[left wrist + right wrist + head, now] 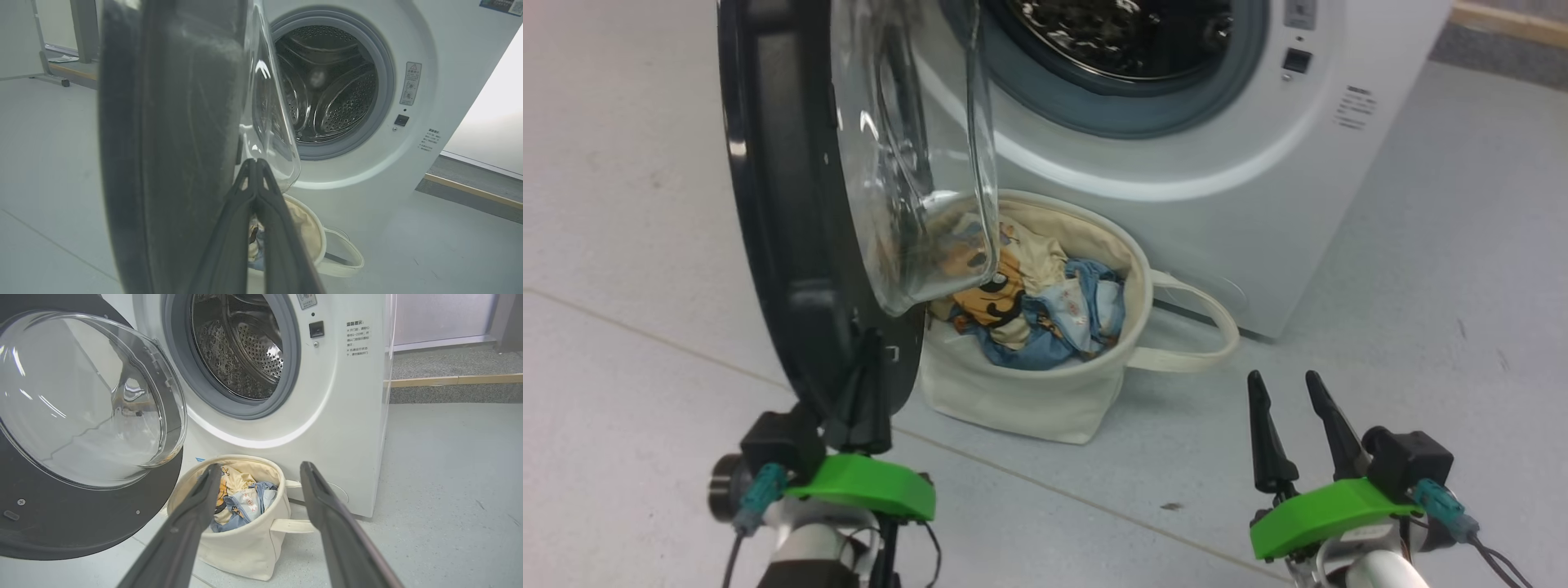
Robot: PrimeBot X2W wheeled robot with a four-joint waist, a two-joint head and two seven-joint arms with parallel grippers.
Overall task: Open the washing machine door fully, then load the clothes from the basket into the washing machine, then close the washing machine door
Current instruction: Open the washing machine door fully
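Dark and slim, the two fingers of the left pincer (872, 341) are pressed together with nothing between them. In the head view they overlap the lower edge of the washing machine door (760, 204). In the left wrist view their tips sit just beside the door's black rim, below the clear glass bowl (269, 122). Whether they actually touch the rim cannot be told.

The right pincer (1282, 377) is spread wide and holds nothing. It hangs above the grey floor (1421, 327), to the right of the basket (1013, 400) and apart from it. In the right wrist view its fingers point toward the basket.

The door stands swung out from the washing machine (1258, 204), nearly edge-on to the head camera. Its glass bowl faces the machine and overhangs the left part of the basket in that view.

The basket sits on the floor just in front of the machine, below the drum opening, with one loop handle (1201, 327) lying out to the right. The clothes (1045, 310) lie crumpled inside it. There is a cream cloth with an orange cartoon face (988, 302) to the left and light-blue fabric with small orange prints (1086, 302) to the right, both below the rim.

Behind the grey-blue ring, the drum (327, 81) shows bare perforated steel.
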